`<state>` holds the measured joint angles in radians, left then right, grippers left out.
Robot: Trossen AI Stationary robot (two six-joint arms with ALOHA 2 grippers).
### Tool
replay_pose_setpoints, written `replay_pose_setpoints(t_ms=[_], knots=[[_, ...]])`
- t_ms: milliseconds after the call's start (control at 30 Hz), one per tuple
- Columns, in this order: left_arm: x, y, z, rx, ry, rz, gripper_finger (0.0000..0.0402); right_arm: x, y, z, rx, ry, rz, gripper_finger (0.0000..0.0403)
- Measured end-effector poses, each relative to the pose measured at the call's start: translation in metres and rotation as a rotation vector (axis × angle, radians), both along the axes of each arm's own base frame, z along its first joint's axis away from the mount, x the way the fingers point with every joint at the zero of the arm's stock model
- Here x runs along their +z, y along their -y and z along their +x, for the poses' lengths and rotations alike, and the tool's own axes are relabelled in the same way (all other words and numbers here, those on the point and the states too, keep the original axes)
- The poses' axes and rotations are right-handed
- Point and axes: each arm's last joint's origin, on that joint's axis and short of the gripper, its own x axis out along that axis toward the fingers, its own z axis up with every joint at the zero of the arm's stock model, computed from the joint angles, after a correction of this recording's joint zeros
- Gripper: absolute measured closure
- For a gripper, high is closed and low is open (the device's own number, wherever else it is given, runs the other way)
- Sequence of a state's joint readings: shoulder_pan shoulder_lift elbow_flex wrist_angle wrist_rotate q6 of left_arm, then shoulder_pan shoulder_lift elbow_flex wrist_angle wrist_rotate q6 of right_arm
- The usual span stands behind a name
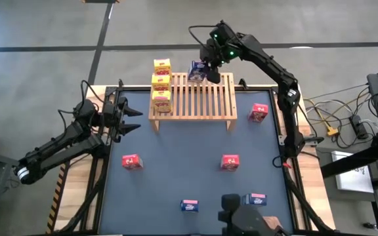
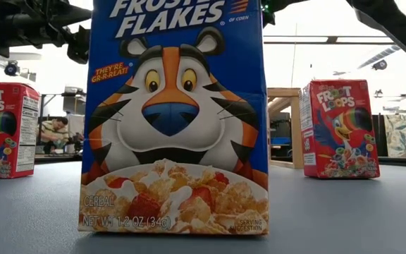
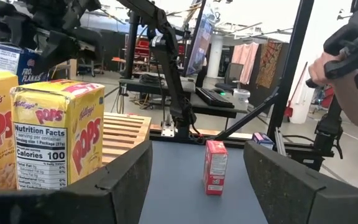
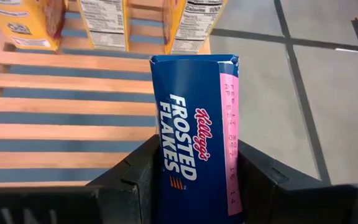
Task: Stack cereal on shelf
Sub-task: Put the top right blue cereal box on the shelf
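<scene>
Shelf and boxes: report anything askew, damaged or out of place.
Nothing stands out. Three yellow boxes stand in a row at the shelf's left end; the right gripper holds a blue box over its far edge.

The blue surface [image 1: 176, 170] is carrying the wooden shelf [image 1: 199, 98], three red boxes [image 1: 131, 161] and two blue boxes [image 1: 189, 206].

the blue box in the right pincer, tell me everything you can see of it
It is a small blue cardboard Frosted Flakes box with white lettering, a red Kellogg's logo and a pink side strip printed with a date. The right pincer is shut on it, one dark finger against each side. The box hangs over the far edge of the wooden slatted shelf, beside the row of three yellow boxes. Whether it touches the slats cannot be told.
</scene>
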<state>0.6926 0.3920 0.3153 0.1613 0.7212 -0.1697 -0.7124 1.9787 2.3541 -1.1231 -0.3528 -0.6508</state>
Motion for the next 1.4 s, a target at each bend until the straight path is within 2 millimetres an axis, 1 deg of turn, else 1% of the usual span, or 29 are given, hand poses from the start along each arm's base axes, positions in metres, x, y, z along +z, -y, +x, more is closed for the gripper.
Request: replay_pose_setpoints(t_ms=[300, 433, 533, 633, 967, 1167, 1400], knots=[[0.000, 0.000, 0.000, 0.002, -0.001, 0.000, 0.0164, 0.001, -0.001, 0.002, -0.013, 0.008, 0.009, 0.0217], [0.000, -0.001, 0.001, 0.004, -0.002, 0.001, 0.0164, -0.006, 0.001, 0.006, -0.010, -0.002, 0.022, 0.0213], [-0.001, -0.001, 0.001, 0.004, -0.007, -0.003, 0.0164, -0.012, 0.002, 0.012, -0.006, -0.011, 0.027, 0.0214], [-0.002, -0.002, 0.002, 0.005, -0.013, -0.008, 0.0164, -0.014, 0.001, 0.015, 0.002, -0.013, 0.027, 0.0220], [-0.004, -0.005, 0.005, 0.005, -0.027, -0.015, 0.0164, -0.010, 0.001, 0.017, 0.015, 0.028, 0.015, 0.0255], [-0.004, -0.005, 0.006, 0.006, -0.032, -0.016, 0.0164, -0.007, 0.000, 0.020, 0.029, 0.077, 0.024, 0.0251], [-0.004, -0.005, 0.006, 0.006, -0.033, -0.016, 0.0164, -0.007, 0.000, 0.020, 0.026, 0.079, 0.029, 0.0248]])
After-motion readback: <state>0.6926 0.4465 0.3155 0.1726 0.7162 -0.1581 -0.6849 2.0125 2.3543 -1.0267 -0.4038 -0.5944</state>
